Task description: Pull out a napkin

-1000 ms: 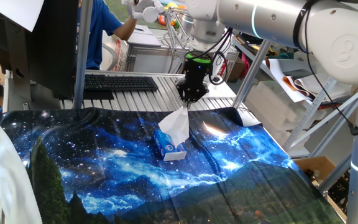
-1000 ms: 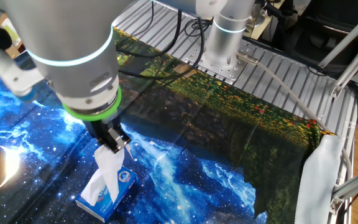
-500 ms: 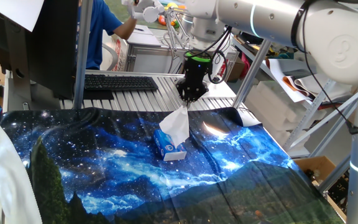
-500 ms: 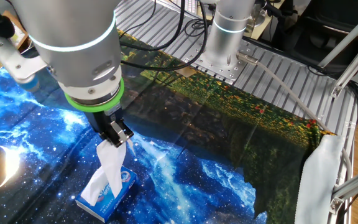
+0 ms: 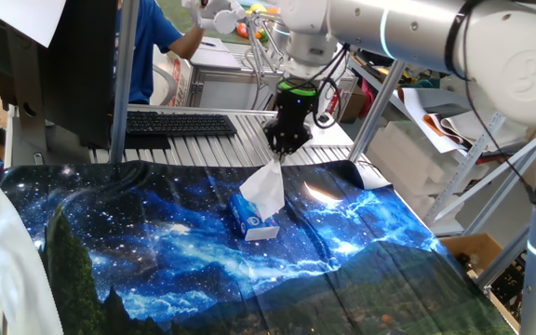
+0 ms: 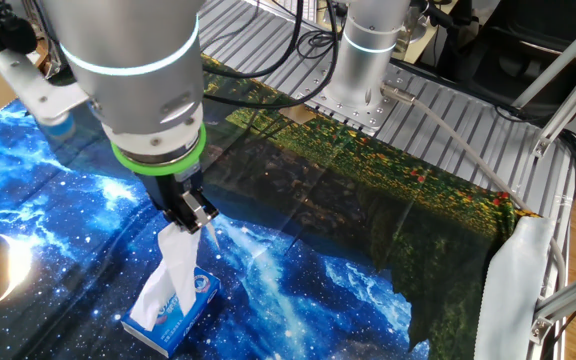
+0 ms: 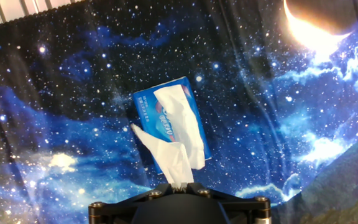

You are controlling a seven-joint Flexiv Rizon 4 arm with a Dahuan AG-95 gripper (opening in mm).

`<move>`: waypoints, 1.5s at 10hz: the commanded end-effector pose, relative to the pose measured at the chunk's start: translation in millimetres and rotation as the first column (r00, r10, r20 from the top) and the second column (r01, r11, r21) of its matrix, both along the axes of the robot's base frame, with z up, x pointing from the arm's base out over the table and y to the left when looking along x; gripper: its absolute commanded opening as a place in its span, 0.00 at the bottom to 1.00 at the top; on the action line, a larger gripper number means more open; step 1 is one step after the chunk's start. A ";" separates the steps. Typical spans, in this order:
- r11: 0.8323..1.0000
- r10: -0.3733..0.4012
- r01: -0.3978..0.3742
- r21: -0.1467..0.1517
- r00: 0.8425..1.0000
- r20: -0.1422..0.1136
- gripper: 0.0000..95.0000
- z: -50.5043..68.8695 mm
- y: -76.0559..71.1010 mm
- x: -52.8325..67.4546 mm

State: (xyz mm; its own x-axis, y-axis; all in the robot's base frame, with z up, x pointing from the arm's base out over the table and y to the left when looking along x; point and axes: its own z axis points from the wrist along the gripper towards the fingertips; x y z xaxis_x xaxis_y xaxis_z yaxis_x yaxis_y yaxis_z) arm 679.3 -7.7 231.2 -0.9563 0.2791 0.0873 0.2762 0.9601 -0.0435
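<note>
Your gripper (image 5: pixel 281 149) points straight down above the middle of the table, jaws pinched tight on the top corner of the napkin (image 5: pixel 268 186). The white sheet hangs stretched btwn the fingertips and the small blue tissue pack (image 5: pixel 252 220), which lies flat on the starry blue cloth (image 5: pixel 138 242). In the other fixed view, the napkin (image 6: pixel 177 262) runs as a narrow strip from the jaws down into the pack's slot (image 6: pixel 173 306); its lower end looks still tucked inside. In the hand view, the sheet (image 7: pixel 178 146) trails up toward the camera.

Step in hand, as I judge it: mid-pull, sheet not yet free. Next move prob. calls for a steady straight lift w/ the grip kept. Watch that the light pack doesn't rise w/ it.
</note>
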 end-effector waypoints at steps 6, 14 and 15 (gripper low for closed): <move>1.000 -0.019 0.019 -0.005 1.000 0.011 0.00 -20.1 17.3 1.6; 0.998 -0.062 0.062 -0.001 0.997 0.039 0.00 -34.3 30.0 -15.0; 0.998 -0.068 0.068 0.003 0.997 0.037 0.00 -34.3 30.0 -15.0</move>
State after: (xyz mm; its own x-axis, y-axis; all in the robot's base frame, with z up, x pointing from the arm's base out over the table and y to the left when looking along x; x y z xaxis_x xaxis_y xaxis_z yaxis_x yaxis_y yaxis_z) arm 667.6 23.0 196.9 -0.9371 0.3437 0.0604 0.3424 0.9390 -0.0318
